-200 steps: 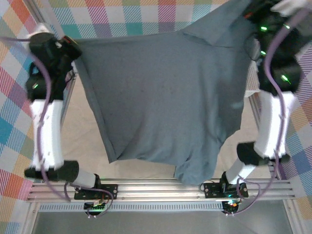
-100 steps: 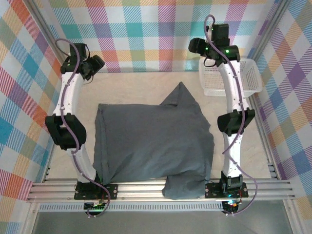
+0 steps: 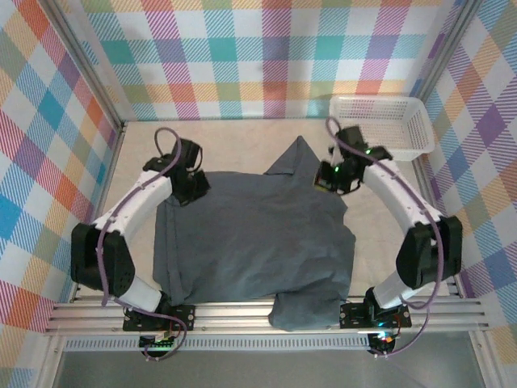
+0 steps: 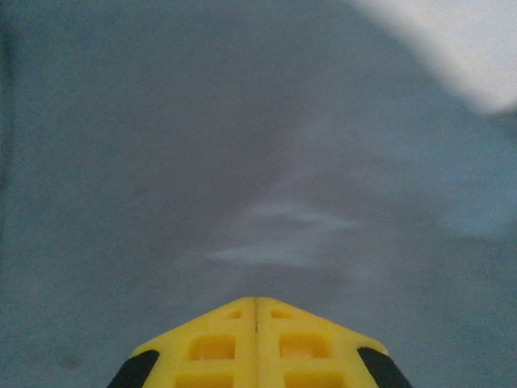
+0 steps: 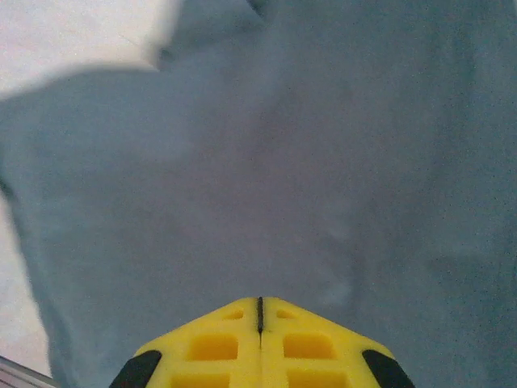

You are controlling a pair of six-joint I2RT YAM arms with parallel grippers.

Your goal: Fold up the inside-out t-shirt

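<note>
The dark slate-grey t-shirt (image 3: 258, 234) lies spread on the table, one sleeve peaked toward the back (image 3: 299, 158) and its near end hanging over the front rail (image 3: 307, 311). My left gripper (image 3: 194, 187) is in the air above the shirt's far left corner. Its yellow fingers (image 4: 218, 347) are shut tip to tip over grey cloth (image 4: 242, 145). My right gripper (image 3: 327, 179) is above the far right shoulder beside the sleeve. Those fingers (image 5: 303, 347) are also shut, with cloth (image 5: 323, 145) spread beyond them. No tag shows.
A white mesh basket (image 3: 376, 121) stands at the back right, just behind the right arm. Beige tabletop (image 3: 234, 137) lies behind the shirt and along both sides. Checked walls enclose the table, and a metal rail (image 3: 242, 311) runs along the front.
A second ago the shirt hung spread between raised grippers. Half a second ago it lay on the table with both arms lifted back. Now both grippers are coming down over its far corners.
</note>
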